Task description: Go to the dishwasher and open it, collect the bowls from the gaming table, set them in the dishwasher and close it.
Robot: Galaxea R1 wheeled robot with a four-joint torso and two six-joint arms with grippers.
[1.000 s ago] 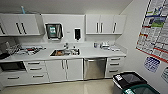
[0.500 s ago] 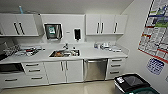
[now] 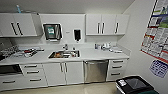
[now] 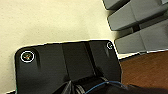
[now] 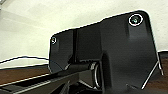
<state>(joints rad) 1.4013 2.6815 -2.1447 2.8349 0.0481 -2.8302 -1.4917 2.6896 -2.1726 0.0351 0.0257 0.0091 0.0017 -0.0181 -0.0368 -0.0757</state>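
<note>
Left wrist view: wide black mounting plate with round corner fittings [image 4: 67,65] faces down, a thin blue cable [image 4: 100,86] crossing its base. Right wrist view: matching black plate [image 5: 107,47] above a dark jointed bar [image 5: 62,75]; end effector fingers indistinct on both.

A steel sink [image 3: 64,54] sits mid-desk [image 3: 95,53], white wall cabinets [image 3: 107,24] at one o'clock, a black bin [image 3: 135,85] at five, posters [image 3: 157,37] at three.

White cabinets [image 3: 107,23] above a pale counter [image 3: 95,53]; posters [image 3: 157,32] on wall.
</note>
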